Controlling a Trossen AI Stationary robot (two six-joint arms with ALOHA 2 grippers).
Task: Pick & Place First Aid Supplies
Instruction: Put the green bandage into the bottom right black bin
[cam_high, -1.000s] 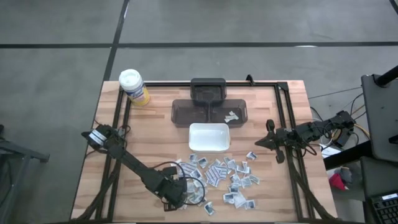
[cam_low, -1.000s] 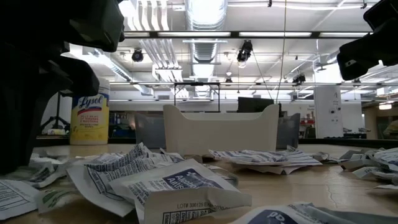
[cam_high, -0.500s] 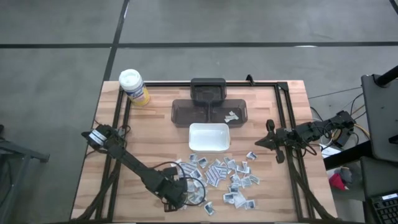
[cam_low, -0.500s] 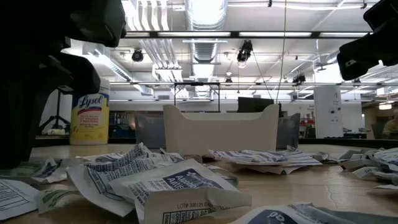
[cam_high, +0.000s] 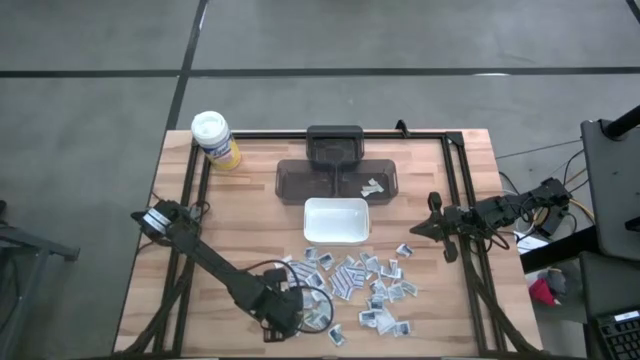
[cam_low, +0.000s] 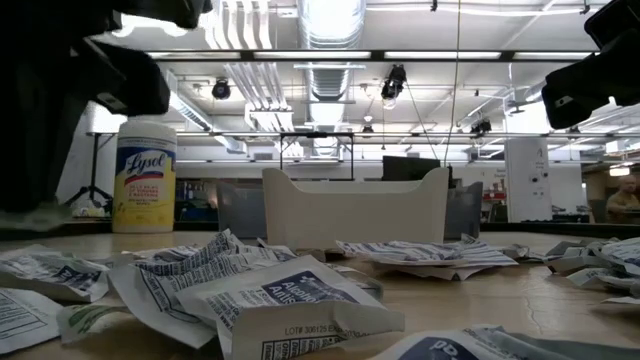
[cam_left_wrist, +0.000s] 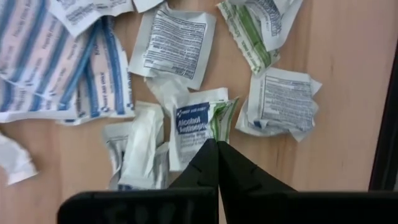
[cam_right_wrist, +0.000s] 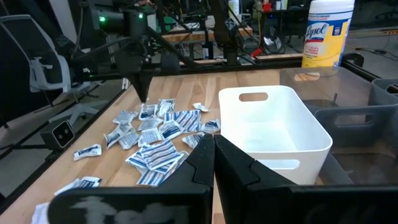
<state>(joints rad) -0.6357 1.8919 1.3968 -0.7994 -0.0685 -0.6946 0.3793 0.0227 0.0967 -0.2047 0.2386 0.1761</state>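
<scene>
packets (cam_high: 350, 285) scattered on worktop (cam_high: 250, 230) near white tray (cam_high: 336, 219) | thin, light, crinkly, slippery; pinch an edge | left gripper (cam_left_wrist: 217, 144) jaws closed on green-and-white packet, over alcohol packet (cam_left_wrist: 194, 124) | right gripper (cam_high: 416, 231) closed, idle

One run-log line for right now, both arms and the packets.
left gripper: shut, above packet pile, green-and-white packet held | right gripper: shut, waiting right of white tray | white tray: no packets visible
</scene>
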